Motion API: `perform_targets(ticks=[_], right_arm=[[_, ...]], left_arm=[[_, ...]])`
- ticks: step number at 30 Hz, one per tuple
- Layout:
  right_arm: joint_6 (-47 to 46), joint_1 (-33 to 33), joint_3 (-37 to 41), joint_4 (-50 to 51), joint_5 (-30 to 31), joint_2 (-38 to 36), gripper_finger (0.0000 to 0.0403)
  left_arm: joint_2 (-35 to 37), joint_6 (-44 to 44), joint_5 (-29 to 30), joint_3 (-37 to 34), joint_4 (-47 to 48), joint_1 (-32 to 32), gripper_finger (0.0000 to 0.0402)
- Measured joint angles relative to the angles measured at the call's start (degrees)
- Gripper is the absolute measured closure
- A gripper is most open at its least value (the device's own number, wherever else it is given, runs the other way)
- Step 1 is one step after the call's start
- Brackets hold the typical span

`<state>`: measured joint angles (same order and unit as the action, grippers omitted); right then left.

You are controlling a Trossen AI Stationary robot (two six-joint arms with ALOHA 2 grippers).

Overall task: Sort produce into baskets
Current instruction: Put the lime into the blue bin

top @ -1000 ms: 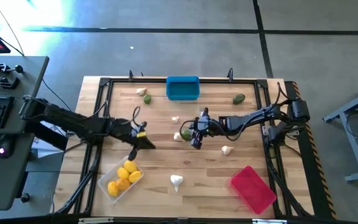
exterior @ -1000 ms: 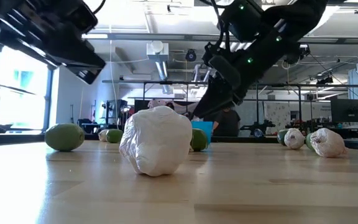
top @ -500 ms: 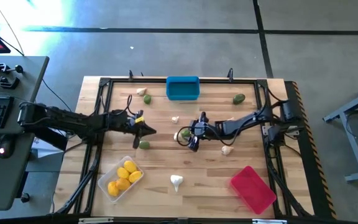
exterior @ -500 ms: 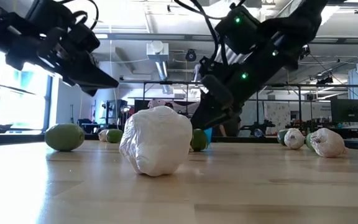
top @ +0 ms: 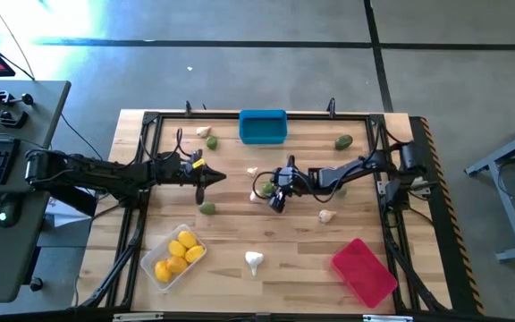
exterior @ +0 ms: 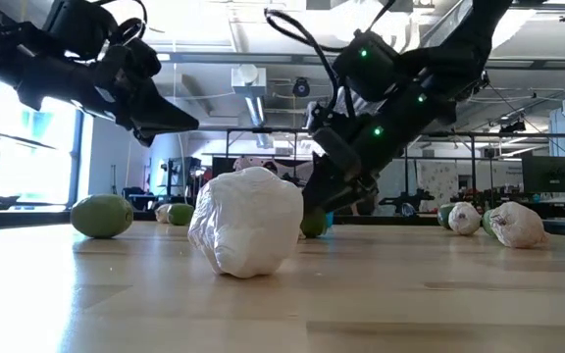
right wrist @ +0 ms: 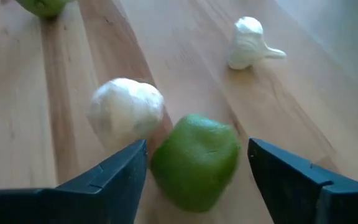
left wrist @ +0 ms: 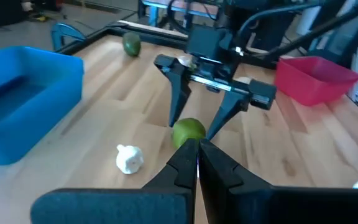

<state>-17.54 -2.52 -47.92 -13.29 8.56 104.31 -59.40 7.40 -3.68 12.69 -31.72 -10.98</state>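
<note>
A green lime-like piece lies on the table near its middle, a garlic-like bulb right beside it. My right gripper is open and low, one finger on either side of the green piece; I see no touch. My left gripper is shut and empty above the table, left of the middle, its tips pointing toward the right gripper. Another green piece lies just near of it. The clear bin at the near left holds several yellow lemons.
The blue bin stands at the far edge, the red bin at the near right. Loose garlic bulbs and green pieces lie scattered over the wood. A large garlic bulb fills the low view's front.
My left gripper has moved from beside the clear bin toward the table's far edge, uncovering the green piece that lies near of it. My right gripper has come down and a little toward the table's left, to stand astride the green piece.
</note>
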Motion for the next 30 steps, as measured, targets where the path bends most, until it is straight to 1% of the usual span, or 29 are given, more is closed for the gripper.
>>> perform_targets(ticks=[4, 9, 11, 14, 17, 20, 22, 26, 30], right_arm=[[1.0, -0.9, 0.0, 0.8, -2.1, 0.0, 0.0163], [1.1, -1.2, 0.0, 0.6, -4.5, 0.0, 0.0195], [1.1, -1.4, 0.0, 0.0, -6.1, 0.0, 0.0209], [1.1, -2.0, 0.0, -1.2, -6.7, -0.4, 0.0229], [1.1, -3.6, 0.0, -1.6, -6.9, -2.5, 0.0239], [2.3, -6.4, 0.0, -1.7, -6.7, -5.5, 0.0240], [3.3, -9.0, -1.2, 0.2, -6.8, -7.3, 0.0241], [6.8, -15.5, -8.2, 9.1, -6.7, -8.2, 0.0242], [11.4, -22.3, -15.8, 16.0, -7.8, -6.3, 0.0242]], left_arm=[[0.0, 1.5, 1.5, 0.0, -0.7, 0.0, 0.0401], [0.0, 1.1, 1.7, 0.0, -1.7, 0.2, 0.0401], [0.0, 0.5, 2.7, 0.0, -1.9, 0.2, 0.0401], [0.0, 0.5, 3.2, 0.0, -3.5, 0.1, 0.0401], [0.0, 0.7, 3.2, 0.0, -5.3, 0.1, 0.0401], [0.0, -2.0, 4.5, 0.0, -5.5, 0.0, 0.0401], [0.0, -3.8, 5.4, 0.0, -5.5, -0.6, 0.0401], [0.0, -4.5, 5.7, 0.0, -5.5, -3.4, 0.0401], [-0.1, -4.4, 5.0, 0.0, -4.7, -5.4, 0.0401]])
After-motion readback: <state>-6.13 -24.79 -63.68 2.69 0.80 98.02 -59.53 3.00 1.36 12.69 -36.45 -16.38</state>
